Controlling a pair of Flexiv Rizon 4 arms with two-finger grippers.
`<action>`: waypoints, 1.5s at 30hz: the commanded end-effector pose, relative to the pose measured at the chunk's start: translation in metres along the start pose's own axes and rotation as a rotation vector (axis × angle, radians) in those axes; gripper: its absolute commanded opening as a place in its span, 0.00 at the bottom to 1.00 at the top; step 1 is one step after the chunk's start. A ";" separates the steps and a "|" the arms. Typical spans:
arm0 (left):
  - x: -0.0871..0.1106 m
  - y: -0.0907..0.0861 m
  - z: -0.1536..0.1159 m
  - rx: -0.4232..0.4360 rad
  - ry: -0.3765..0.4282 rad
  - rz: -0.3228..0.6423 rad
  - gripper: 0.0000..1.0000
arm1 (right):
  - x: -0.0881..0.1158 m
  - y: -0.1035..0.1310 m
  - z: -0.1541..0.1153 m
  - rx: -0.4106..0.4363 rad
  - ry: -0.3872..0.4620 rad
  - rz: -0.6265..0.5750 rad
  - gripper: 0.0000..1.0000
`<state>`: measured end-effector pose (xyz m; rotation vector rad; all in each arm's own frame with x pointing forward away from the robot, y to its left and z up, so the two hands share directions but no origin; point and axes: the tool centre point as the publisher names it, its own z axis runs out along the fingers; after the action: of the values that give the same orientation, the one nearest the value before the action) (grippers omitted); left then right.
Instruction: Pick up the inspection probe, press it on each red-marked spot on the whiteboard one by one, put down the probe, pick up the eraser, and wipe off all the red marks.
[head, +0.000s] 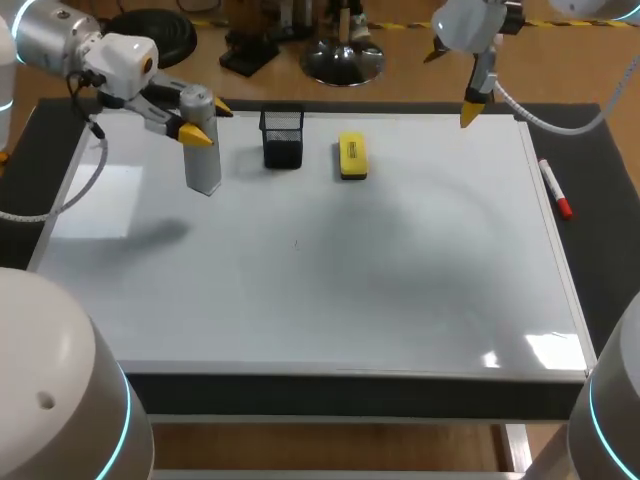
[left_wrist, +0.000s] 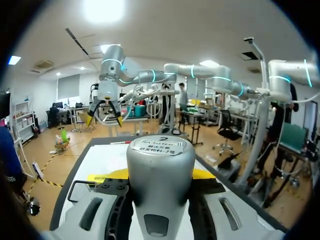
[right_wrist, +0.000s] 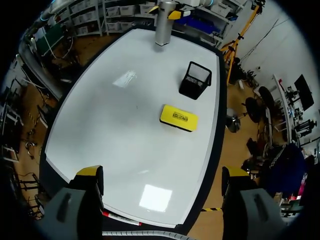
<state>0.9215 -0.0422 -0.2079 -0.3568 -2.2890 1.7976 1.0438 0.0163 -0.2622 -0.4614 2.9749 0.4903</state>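
My left gripper (head: 208, 122) is shut on the grey cylindrical inspection probe (head: 203, 150), which hangs upright over the far left part of the whiteboard (head: 330, 290). In the left wrist view the probe (left_wrist: 160, 180) fills the space between the fingers. Its shadow lies apart from it on the board. The yellow eraser (head: 352, 157) lies on the board at the back middle, also in the right wrist view (right_wrist: 178, 118). My right gripper (head: 453, 80) hangs open and empty above the board's back right corner. I see only a tiny reddish mark on the board.
A black mesh pen holder (head: 283, 137) stands between the probe and the eraser. A red-capped marker (head: 555, 188) lies on the dark table just past the board's right edge. Black table strips border the whiteboard on the left and right.
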 end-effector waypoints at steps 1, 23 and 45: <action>-0.001 -0.011 0.000 -0.030 -0.112 0.005 0.00 | -0.001 0.000 -0.001 0.003 0.005 -0.001 1.00; -0.067 -0.042 -0.008 -0.016 -0.325 -0.007 0.00 | -0.001 0.000 -0.001 0.003 0.005 -0.001 1.00; -0.131 -0.064 0.000 0.045 -0.357 0.026 0.00 | -0.001 0.000 -0.001 0.003 0.005 -0.001 1.00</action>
<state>1.0313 -0.0934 -0.1434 -0.0414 -2.4914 2.0666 1.0439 0.0164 -0.2622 -0.4614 2.9750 0.4905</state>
